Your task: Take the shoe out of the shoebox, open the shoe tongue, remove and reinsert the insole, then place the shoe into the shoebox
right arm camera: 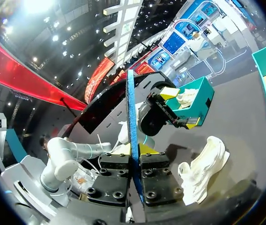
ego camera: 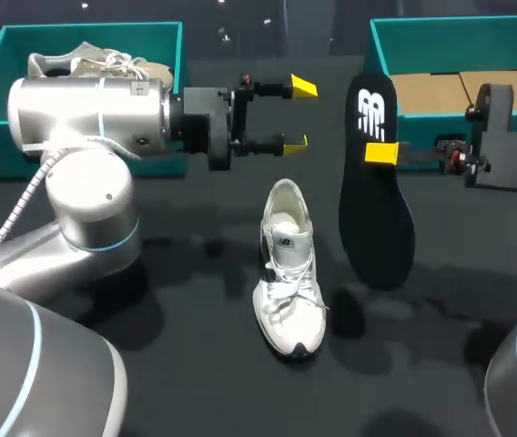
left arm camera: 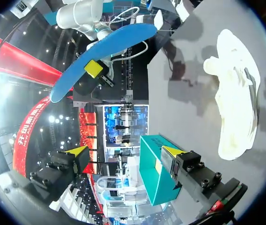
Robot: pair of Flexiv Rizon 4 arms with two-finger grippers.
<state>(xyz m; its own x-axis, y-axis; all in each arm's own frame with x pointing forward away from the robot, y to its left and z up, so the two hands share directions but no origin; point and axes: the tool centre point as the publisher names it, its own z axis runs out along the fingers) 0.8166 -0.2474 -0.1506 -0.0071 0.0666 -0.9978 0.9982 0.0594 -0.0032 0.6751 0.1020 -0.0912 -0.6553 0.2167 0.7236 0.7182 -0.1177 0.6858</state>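
The right gripper [ego camera: 381,153] clamps the black insole [ego camera: 377,228], held above open table right of the white shoe [ego camera: 288,273]. The left gripper [ego camera: 297,115] hangs wide open beside the left shoebox [ego camera: 86,30].

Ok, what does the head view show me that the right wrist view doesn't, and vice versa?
Only the head view: the insole face-on, its whole black outline, held to the right of the white shoe, whose opening shows from above. Only the right wrist view: the insole edge-on, its blue side showing, pinched between both fingers of the right gripper. Both: the white shoe on the table, the open left gripper, and behind it the teal box with a second shoe inside.
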